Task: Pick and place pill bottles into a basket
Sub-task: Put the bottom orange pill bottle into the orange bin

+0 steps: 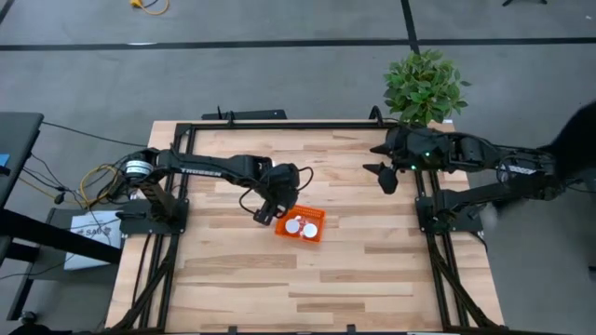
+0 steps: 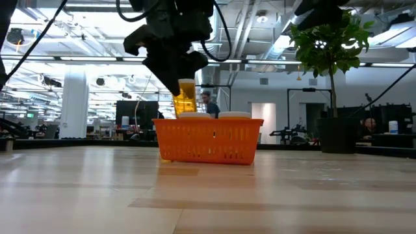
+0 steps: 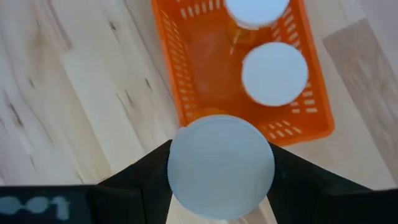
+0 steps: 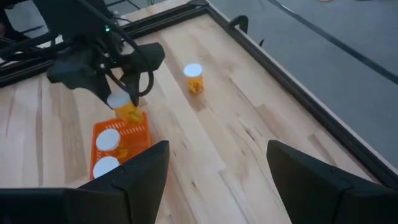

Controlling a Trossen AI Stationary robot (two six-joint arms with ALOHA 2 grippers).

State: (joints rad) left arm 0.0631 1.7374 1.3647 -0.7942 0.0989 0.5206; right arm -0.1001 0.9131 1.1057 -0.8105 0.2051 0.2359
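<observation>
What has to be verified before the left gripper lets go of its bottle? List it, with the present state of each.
1. Grip: left gripper shut on the held bottle, which is upright: ok.
2. Held bottle fully inside the basket walls: cannot tell; the left wrist view shows its cap over the near end wall.
3. Room in the basket: two bottles stand along one side, and the other side is bare: ok.
4. Right gripper open, waiting well away from the basket: ok.
5. Fourth bottle upright on the table, apart from the basket: ok.
</observation>
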